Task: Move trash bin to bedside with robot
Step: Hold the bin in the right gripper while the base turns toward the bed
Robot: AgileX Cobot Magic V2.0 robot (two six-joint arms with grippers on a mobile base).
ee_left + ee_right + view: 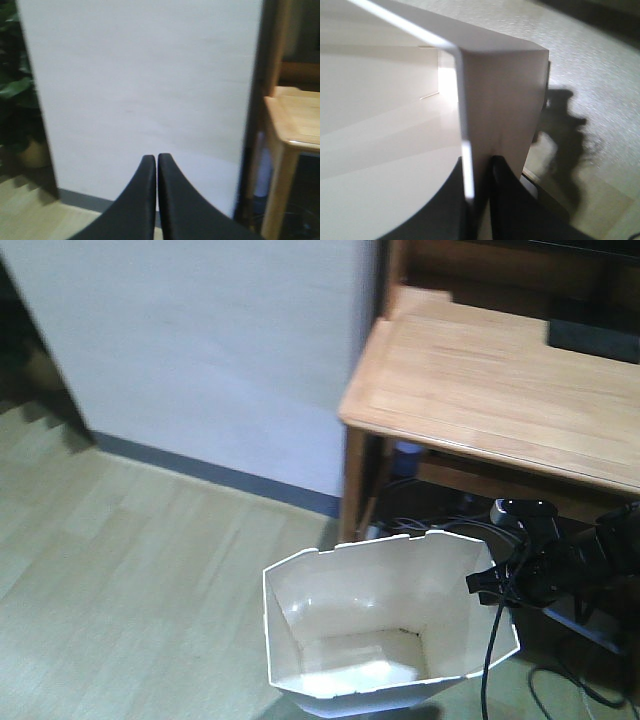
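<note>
Bin: I see the white plastic trash bin (355,605) with its angular notched rim, standing upright at the bottom of my front view.
Bin axis: its long axis runs vertical, the mouth faces up, and the cream walls taper down to a smaller base.
Bin place: it sits over the pale wood-plank floor (130,570), just in front of the leg of the light wooden counter (500,380) and near the white wall panel (200,340). The frame edge cuts off its bottom, so I cannot tell whether it touches the floor.
Right arm: the slim black arm reaches in low from the right, under the counter's edge, with black cables (488,660) hanging beside the bin.
Right pincer: the right pincer (487,585) is at the bin's right rim. On my right wrist view the right pincer (479,162) pinches the bin wall (500,90), one finger inside and one outside.
Left pincer: the left pincer (155,156) points level at the white wall, its curved black fingers pressed together on nothing.
</note>
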